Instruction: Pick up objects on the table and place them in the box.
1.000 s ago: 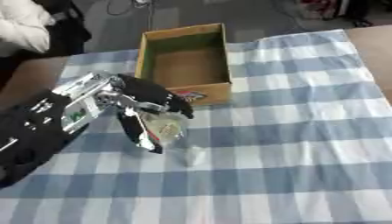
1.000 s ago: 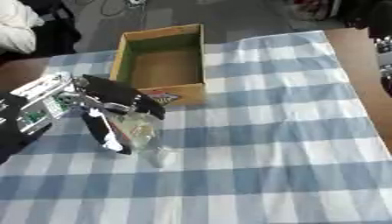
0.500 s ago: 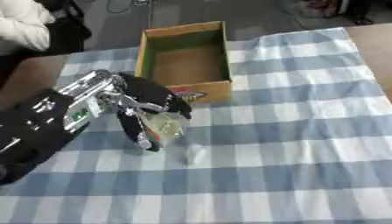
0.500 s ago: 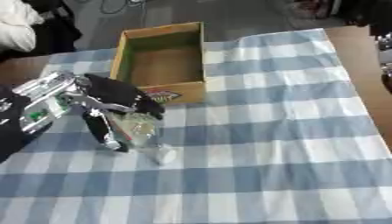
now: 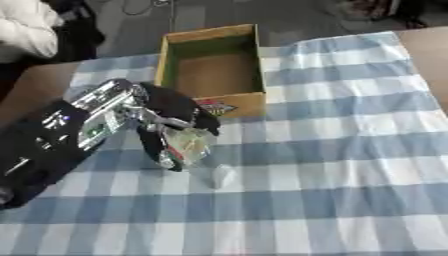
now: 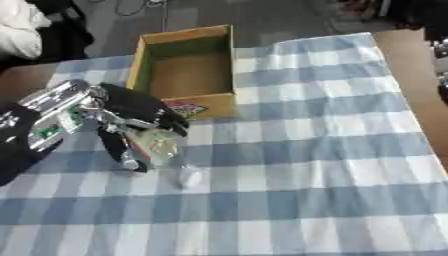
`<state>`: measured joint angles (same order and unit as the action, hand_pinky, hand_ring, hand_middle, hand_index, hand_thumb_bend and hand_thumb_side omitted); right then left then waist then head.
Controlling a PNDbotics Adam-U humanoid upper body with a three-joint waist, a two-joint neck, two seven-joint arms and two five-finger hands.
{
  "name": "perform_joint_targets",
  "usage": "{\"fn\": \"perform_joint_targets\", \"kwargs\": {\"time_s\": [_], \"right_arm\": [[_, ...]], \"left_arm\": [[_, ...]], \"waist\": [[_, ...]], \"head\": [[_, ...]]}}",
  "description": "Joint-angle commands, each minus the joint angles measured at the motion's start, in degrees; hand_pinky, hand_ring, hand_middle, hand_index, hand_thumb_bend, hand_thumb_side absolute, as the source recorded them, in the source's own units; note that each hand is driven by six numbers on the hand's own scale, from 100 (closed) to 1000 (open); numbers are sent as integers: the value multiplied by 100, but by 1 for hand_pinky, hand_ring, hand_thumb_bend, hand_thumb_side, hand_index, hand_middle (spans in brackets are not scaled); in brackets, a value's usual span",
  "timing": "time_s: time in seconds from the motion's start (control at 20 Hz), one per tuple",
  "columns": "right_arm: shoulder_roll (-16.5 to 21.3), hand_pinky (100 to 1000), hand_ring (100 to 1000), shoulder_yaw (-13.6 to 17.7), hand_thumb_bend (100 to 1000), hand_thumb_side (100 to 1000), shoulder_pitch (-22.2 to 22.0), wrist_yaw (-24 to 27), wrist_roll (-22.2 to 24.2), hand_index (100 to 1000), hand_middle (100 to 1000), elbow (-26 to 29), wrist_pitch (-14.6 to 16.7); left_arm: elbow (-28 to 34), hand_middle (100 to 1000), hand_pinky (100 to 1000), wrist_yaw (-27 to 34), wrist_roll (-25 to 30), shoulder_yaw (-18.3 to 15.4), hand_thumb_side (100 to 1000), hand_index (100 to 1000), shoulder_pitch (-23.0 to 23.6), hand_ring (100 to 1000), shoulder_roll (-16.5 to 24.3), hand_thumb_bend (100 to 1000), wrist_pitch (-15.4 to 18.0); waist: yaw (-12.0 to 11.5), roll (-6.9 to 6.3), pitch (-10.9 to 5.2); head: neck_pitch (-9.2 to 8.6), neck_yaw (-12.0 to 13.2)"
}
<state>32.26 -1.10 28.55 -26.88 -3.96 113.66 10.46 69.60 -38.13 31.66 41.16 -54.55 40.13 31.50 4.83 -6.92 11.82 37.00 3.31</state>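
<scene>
Left eye view: a table under a blue-and-white checked cloth fills the scene. At its far side sits an open cardboard box, brown floor showing inside. In front of the box, the left hand has its fingers and thumb spread open on either side of a clear plastic bottle, which lies tilted on the cloth with its white cap pointing toward the near edge. The right hand barely shows, a dark shape at the right edge of the right eye view; can't tell its fingers.

The box stands open-topped and seemingly empty just beyond the left robot hand; its near wall intervenes.
</scene>
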Motion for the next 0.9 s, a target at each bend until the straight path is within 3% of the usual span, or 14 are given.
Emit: {"fn": "perform_joint_targets", "kwargs": {"time_s": [0.05, 0.9], "right_arm": [[39, 487, 455, 22, 174, 1000, 95, 23, 24, 711, 494, 94, -3], [-24, 487, 455, 20, 170, 1000, 123, 33, 49, 711, 493, 94, 2]], "left_arm": [[-47, 991, 930, -54, 2030, -102, 360, 1000, -75, 936, 31, 807, 2047], [-536, 969, 841, -271, 2030, -543, 330, 1000, 122, 877, -205, 744, 2047]], "waist": [[5, 51, -76], [47, 120, -36]], "head": [[0, 58], [2, 165]]}}
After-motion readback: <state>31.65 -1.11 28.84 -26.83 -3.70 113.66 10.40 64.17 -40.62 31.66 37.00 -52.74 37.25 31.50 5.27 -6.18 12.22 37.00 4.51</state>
